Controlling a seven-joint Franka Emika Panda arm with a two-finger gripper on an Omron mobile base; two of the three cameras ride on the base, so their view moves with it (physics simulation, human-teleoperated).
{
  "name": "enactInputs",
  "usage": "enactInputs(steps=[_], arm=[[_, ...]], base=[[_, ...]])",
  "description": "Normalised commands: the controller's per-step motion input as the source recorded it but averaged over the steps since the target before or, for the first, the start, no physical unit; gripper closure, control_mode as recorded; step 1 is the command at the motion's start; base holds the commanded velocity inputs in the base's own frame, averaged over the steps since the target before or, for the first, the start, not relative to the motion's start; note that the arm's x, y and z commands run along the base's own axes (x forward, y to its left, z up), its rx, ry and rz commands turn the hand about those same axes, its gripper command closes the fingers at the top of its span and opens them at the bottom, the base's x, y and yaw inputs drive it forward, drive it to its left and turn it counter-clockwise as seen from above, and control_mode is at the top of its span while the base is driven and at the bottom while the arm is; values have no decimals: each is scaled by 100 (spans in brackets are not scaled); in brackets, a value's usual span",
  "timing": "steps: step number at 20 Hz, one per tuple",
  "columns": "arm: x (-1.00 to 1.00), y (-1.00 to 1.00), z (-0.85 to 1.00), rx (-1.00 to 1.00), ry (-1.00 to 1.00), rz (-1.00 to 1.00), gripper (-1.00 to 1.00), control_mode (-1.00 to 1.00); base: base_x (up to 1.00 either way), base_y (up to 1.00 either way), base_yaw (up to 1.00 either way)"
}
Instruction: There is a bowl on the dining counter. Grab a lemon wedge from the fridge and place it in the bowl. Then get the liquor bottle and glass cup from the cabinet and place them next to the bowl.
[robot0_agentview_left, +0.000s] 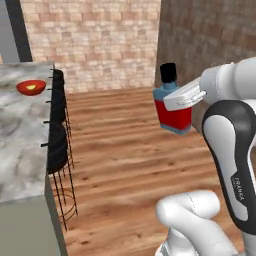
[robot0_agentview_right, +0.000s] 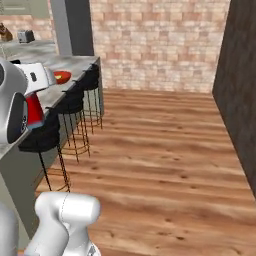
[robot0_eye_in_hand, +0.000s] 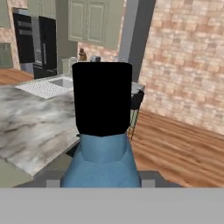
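Observation:
My gripper (robot0_agentview_left: 176, 103) is shut on the liquor bottle (robot0_agentview_left: 172, 111), a squat red bottle with light blue shoulders and a black cap. I hold it in the air over the wooden floor, to the right of the dining counter (robot0_agentview_left: 20, 145). In the hand view the bottle's cap (robot0_eye_in_hand: 102, 98) rises right in front of the camera. The red bowl (robot0_agentview_left: 31, 87) sits at the far end of the counter with the yellow lemon wedge (robot0_agentview_left: 32, 88) in it. From the right base view the bowl (robot0_agentview_right: 63, 76) shows just past my hand. The glass cup is out of view.
Black wire stools (robot0_agentview_left: 57, 140) line the counter's edge, between the counter and me. An inset sink (robot0_eye_in_hand: 61, 82) lies further along the marble top. Sage-green wall cabinets (robot0_eye_in_hand: 89, 22) and the black fridge (robot0_eye_in_hand: 47, 41) stand beyond. Brick walls close off the back and right.

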Motion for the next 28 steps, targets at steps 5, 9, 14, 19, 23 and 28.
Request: enactInputs(steps=[5,9,14,19,23,28], arm=[[0,0,0,0,0,0,100,100],[0,0,0,0,0,0,100,100],[0,0,0,0,0,0,100,100],[0,0,0,0,0,0,100,100],[0,0,0,0,0,0,100,100],[0,0,0,0,0,0,100,100]], base=[[100,-53,40],[100,-63,39],[100,-75,36],[100,-81,35],[100,-80,35],[100,-71,38]])
